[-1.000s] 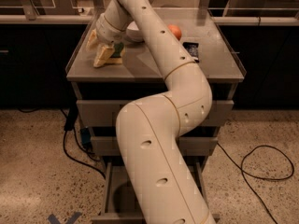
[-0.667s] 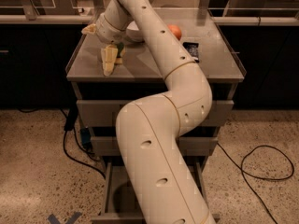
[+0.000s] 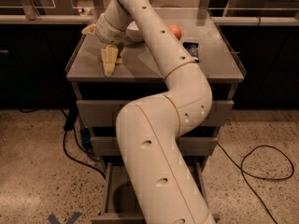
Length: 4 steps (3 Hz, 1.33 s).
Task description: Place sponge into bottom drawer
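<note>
Gripper [image 3: 114, 64] fingers [image 3: 109, 62] are open beside the sponge [image 3: 121, 50] over the cabinet top's [image 3: 149, 65] left side; bottom drawer [image 3: 119, 192] stands open.

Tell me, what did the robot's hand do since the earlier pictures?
The gripper opened slightly wider over the cabinet top, right beside the sponge. It is not gripping the sponge. The orange ball stayed put, and the bottom drawer stayed open.

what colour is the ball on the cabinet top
The ball is orange, camera view; the gripper is by the sponge.
</note>
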Available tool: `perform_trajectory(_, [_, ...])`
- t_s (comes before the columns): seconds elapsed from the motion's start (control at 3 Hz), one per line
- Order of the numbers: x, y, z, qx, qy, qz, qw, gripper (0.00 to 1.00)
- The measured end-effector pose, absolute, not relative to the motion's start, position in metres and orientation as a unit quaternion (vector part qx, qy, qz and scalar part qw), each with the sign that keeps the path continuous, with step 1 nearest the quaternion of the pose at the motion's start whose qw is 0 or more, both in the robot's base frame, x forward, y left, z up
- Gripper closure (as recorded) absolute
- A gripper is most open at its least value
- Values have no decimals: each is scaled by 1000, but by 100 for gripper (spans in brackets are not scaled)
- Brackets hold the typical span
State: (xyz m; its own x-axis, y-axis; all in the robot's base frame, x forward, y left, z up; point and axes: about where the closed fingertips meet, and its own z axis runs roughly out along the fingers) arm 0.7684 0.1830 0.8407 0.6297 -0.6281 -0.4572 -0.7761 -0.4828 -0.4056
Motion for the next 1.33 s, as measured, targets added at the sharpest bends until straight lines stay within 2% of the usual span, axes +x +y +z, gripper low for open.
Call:
perform_trajectory(0.67, [742,176,876,-863,415,117,263,0])
perform_trajectory(1.33, [748,157,845,-874,423,103,216,0])
